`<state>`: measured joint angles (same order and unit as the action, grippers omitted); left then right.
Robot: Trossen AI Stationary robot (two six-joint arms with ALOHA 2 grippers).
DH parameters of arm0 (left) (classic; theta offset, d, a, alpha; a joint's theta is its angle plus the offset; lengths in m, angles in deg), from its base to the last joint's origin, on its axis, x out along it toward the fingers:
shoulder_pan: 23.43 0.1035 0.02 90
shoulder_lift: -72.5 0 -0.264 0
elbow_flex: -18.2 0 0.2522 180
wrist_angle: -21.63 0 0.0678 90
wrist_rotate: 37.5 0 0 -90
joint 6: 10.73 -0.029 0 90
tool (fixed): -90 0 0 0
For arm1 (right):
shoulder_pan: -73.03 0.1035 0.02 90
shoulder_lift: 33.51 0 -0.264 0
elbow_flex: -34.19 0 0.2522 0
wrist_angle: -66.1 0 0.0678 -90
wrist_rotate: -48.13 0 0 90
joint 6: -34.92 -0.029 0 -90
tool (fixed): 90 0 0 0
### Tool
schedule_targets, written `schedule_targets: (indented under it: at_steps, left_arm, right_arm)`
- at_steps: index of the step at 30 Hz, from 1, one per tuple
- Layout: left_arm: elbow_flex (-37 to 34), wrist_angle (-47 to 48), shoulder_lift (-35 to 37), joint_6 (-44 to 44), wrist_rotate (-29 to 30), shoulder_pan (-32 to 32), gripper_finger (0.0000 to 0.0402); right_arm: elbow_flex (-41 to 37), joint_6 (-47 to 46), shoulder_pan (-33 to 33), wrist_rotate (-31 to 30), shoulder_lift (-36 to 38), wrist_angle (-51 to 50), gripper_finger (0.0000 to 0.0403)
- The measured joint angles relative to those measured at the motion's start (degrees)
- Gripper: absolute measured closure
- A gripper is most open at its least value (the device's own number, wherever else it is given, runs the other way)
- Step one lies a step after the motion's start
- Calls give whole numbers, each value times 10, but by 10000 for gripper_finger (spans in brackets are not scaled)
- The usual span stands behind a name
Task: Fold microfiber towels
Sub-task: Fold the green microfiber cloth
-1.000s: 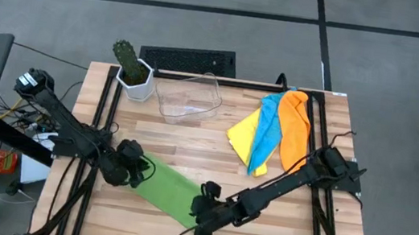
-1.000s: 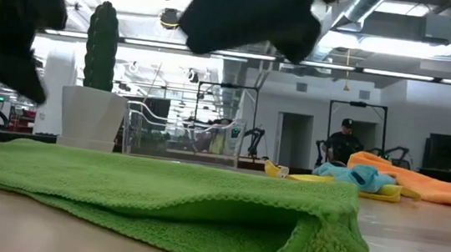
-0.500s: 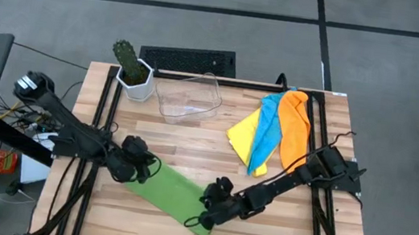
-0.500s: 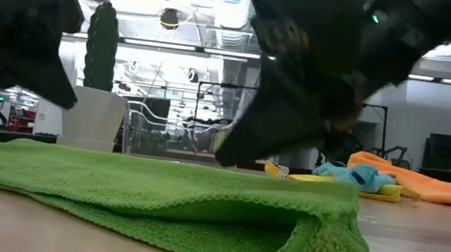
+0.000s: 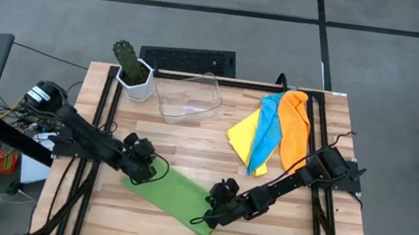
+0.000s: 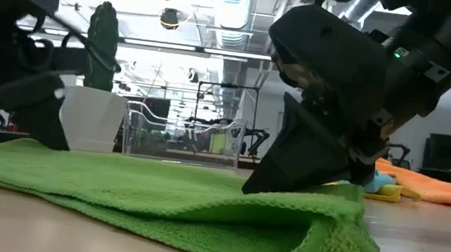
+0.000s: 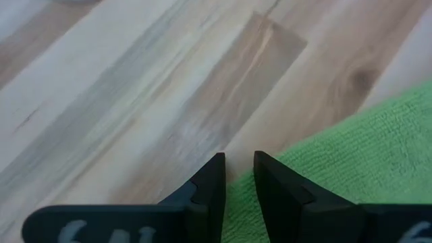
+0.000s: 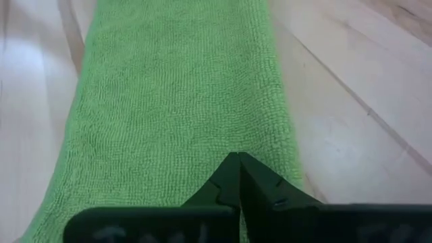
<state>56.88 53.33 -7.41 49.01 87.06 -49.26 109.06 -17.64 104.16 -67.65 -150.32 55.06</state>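
My right gripper (image 5: 212,212) is down on the near end of the green towel (image 5: 175,196), fingers pressed together with their tips meeting on the cloth; in my right wrist view the two dark tips (image 8: 237,177) come to a single point on the green pile. Whether any fabric is pinched between them I cannot tell. My left gripper (image 5: 144,171) sits at the towel's opposite end, fingers (image 7: 210,181) narrowly parted, a thin slot between them, tips right at the towel's edge where cloth meets bare wood (image 7: 135,101). Nothing visibly held there.

Around the tools: beyond my left gripper, at the far edge of the table (image 5: 190,139), a cactus in a white pot (image 5: 132,69). Beside it a clear plastic bin (image 5: 188,96). Both well apart from either gripper, nothing blocking. From the low view the right gripper's bulk (image 6: 328,112) hides part of the pile behind it.

Towel positions: green one lies as a long folded strip running diagonally between my two grippers, its doubled fold (image 6: 323,237) showing at the right gripper's end. Yellow towel (image 5: 243,132), light blue towel (image 5: 266,137) and orange towel (image 5: 295,129) lie heaped together, overlapping, farther along my right arm toward its base, well apart from the fingers.
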Motion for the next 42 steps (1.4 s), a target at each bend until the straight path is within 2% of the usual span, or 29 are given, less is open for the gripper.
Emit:
schedule_targets:
  at_steps: [7, 11, 13, 19, 27, 31, 36, 39, 42]
  left_arm:
    - [1, -38, -31, -9, 8, 10, 331]
    - [0, -57, -27, -10, 4, 20, 331]
    - [0, -61, -27, -8, -1, 27, 331]
    - [0, -61, -27, -10, -14, 37, 331]
    - [3, -65, -25, -10, -20, 38, 331]
    - [38, -60, 22, -38, -61, 37, 331]
    - [90, -65, 113, -139, -7, 40, 331]
    - [92, -65, 144, -181, -14, 54, 331]
    - [67, -74, 140, -172, -48, 74, 331]
  right_arm:
    - [-3, 27, 5, 10, 37, 1, 378]
    - [-1, 50, 7, -44, 64, -4, 378]
    - [-2, 42, 8, -68, 59, -21, 379]
    - [-5, -11, 30, -65, 23, -22, 380]
    - [-1, -89, 60, -102, -18, -41, 380]
    - [-1, -89, 60, -105, -20, -31, 380]
    - [-2, -89, 60, -107, -21, -28, 381]
    - [-3, -89, 63, -108, -21, -17, 381]
    - [-3, -87, 66, -108, -23, 0, 381]
